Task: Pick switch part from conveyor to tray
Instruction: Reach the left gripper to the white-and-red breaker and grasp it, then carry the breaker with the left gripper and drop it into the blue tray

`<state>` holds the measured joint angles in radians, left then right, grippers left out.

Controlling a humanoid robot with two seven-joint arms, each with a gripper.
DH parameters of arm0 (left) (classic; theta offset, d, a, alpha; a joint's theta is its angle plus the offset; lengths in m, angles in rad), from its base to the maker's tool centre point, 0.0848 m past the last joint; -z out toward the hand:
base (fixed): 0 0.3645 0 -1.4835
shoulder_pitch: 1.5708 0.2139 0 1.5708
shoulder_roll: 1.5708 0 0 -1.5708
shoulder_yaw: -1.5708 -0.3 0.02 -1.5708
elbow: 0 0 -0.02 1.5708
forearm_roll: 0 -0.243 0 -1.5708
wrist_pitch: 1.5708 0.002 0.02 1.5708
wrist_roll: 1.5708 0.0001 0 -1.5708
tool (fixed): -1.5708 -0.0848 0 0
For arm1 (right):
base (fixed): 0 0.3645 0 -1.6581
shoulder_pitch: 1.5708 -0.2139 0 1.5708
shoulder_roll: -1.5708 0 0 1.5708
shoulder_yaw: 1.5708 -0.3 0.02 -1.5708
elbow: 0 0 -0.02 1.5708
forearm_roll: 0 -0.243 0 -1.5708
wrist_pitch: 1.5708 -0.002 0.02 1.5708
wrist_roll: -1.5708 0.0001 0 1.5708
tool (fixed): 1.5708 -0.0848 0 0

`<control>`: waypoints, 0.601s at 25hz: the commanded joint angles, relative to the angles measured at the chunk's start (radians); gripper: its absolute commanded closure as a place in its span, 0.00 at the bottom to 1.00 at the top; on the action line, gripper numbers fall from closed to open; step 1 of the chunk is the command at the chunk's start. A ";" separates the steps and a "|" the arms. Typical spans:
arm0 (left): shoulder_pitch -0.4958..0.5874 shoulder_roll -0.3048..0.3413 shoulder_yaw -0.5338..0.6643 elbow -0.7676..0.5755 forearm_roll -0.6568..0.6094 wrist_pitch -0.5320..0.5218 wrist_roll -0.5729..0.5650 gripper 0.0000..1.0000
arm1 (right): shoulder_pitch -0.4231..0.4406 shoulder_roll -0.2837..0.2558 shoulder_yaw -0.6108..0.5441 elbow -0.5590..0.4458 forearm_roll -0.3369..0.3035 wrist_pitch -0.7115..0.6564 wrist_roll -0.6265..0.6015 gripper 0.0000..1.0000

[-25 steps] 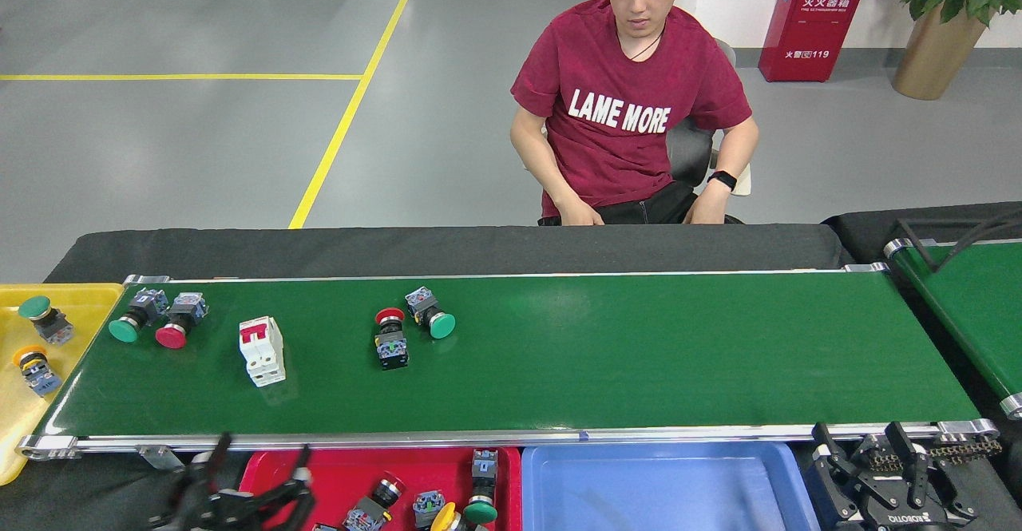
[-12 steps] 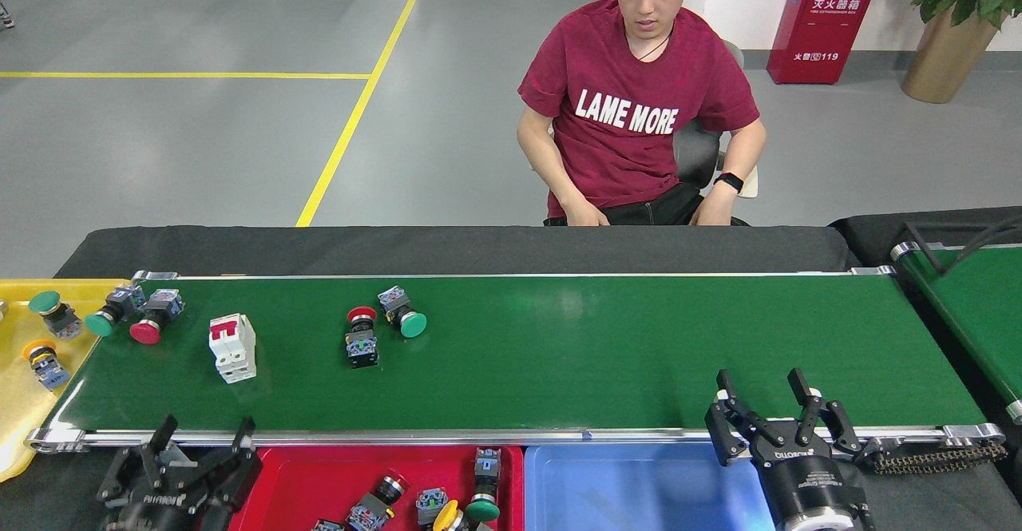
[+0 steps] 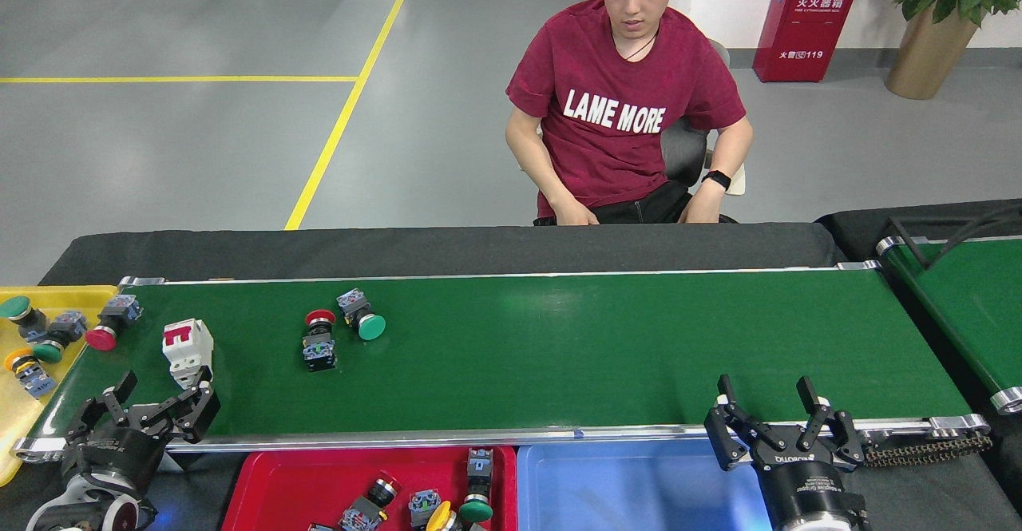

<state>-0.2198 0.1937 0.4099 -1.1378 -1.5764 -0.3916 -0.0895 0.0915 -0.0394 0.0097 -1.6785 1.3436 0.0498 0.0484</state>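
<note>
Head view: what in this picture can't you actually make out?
- Red tray: its near part, and some of the switch parts in it, are cut off by the bottom edge.
- Yellow tray: runs past the left edge.
- Blue tray: cut off by the bottom edge and partly hidden by the right gripper.
- Labels on the white breaker near the left gripper: too small to read.

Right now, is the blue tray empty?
Yes, the blue tray shows only bare blue floor, while the red tray beside it holds several switch parts.
</note>
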 commanded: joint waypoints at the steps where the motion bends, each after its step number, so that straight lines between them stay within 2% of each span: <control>1: -0.039 0.015 -0.011 0.015 -0.002 0.010 0.002 0.00 | -0.007 -0.005 0.001 -0.012 0.000 -0.001 -0.009 0.04; 5: -0.167 0.032 -0.046 0.187 -0.005 0.120 0.008 0.01 | -0.009 -0.005 0.001 -0.012 0.000 -0.001 -0.009 0.04; 6: -0.210 0.044 -0.088 0.248 -0.005 0.167 0.010 0.07 | -0.009 -0.005 0.001 -0.012 0.000 -0.001 -0.009 0.04; 7: -0.239 0.056 -0.128 0.292 -0.005 0.210 0.016 0.19 | -0.009 -0.007 0.001 -0.012 0.000 -0.001 -0.009 0.04; 9: -0.271 0.073 -0.194 0.355 0.001 0.255 0.090 0.56 | -0.009 -0.007 0.001 -0.012 0.000 -0.001 -0.009 0.04; 10: -0.273 0.079 -0.210 0.377 0.009 0.250 0.149 0.82 | -0.009 -0.007 0.001 -0.012 0.000 -0.001 -0.009 0.04; 11: -0.273 0.079 -0.212 0.389 0.007 0.250 0.202 0.93 | -0.009 -0.007 0.001 -0.012 0.000 -0.001 -0.009 0.04; 13: -0.268 0.078 -0.220 0.395 0.007 0.249 0.272 1.00 | -0.009 -0.007 0.001 -0.012 0.000 -0.001 -0.009 0.04; 15: -0.257 0.075 -0.226 0.389 -0.001 0.249 0.281 1.00 | -0.007 -0.005 0.001 -0.012 0.000 -0.001 -0.007 0.04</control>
<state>-0.4679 0.2591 0.1879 -0.7366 -1.5737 -0.1476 0.1490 0.0915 -0.0395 0.0114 -1.6786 1.3436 0.0521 0.0472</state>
